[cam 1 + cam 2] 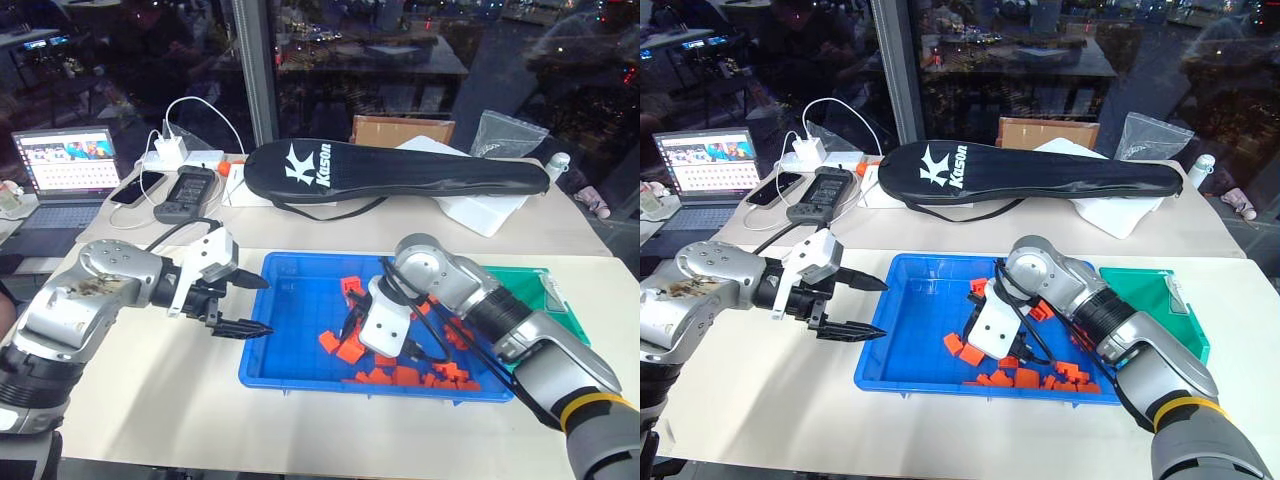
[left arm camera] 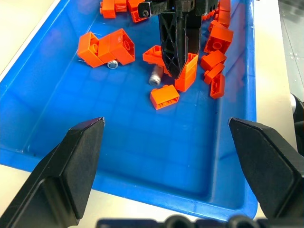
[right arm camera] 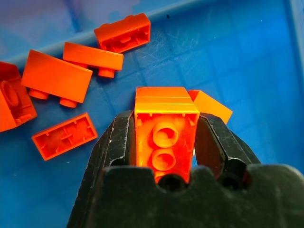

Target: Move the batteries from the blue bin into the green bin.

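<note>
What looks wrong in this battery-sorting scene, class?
The right claw is shut on an orange block in the blue bin, not a battery. Two batteries lie untouched nearby among the blocks.

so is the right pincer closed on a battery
No, the right pincer is clamped on an orange block, its hollow underside facing the wrist camera, while a battery lies loose in the blue bin.

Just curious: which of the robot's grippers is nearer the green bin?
Right. The right gripper is inside the blue bin beside the green bin; the left gripper hovers at the blue bin's left edge.
</note>
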